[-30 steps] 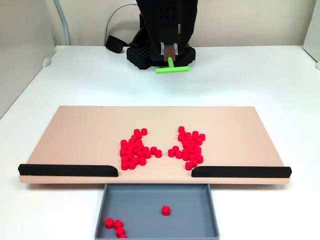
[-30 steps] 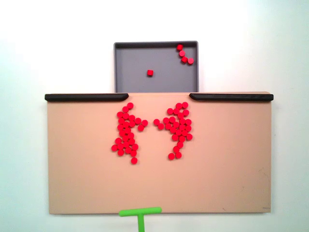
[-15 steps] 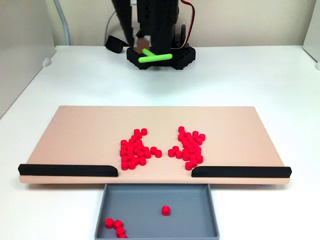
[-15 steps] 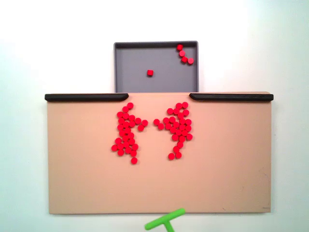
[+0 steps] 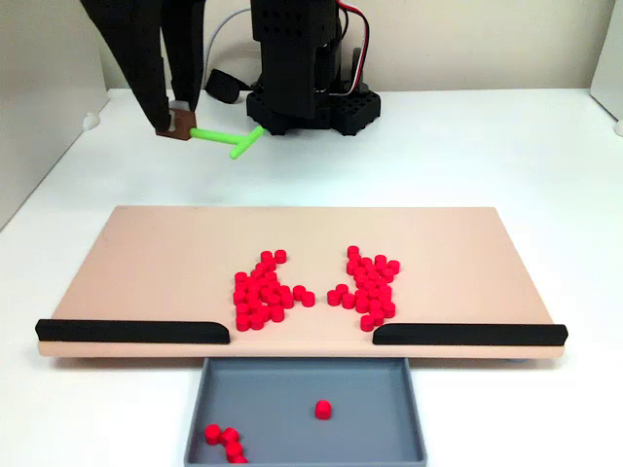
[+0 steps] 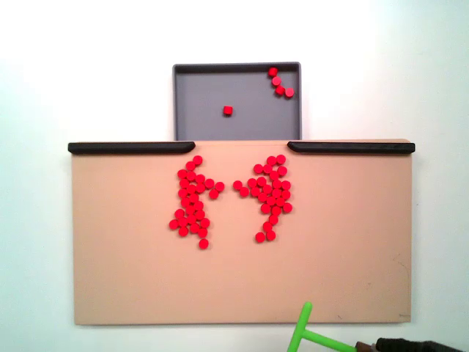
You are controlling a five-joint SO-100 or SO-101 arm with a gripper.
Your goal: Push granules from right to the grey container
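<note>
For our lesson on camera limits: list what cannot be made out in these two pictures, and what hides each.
- Pincer: a fixed view shows dark fingers around the green T-shaped stick; their grip cannot be told.
- Stick's handle end: cut by the bottom edge in a fixed view.
- Grey container: near wall cut off by the bottom edge.
- Granules: too clumped to count.

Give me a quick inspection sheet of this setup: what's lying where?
Surface: white table; flat peach board with two black strips.
Job's things: red cylindrical granules in two clusters on the board; five in the shallow grey plastic tray.
Clutter: nothing seen.
Grippers: gripper shut on the green T-shaped stick, beyond the board's far edge.
Cables: red wires on the arm; grey cable behind.
Surroundings: beige walls.
</note>
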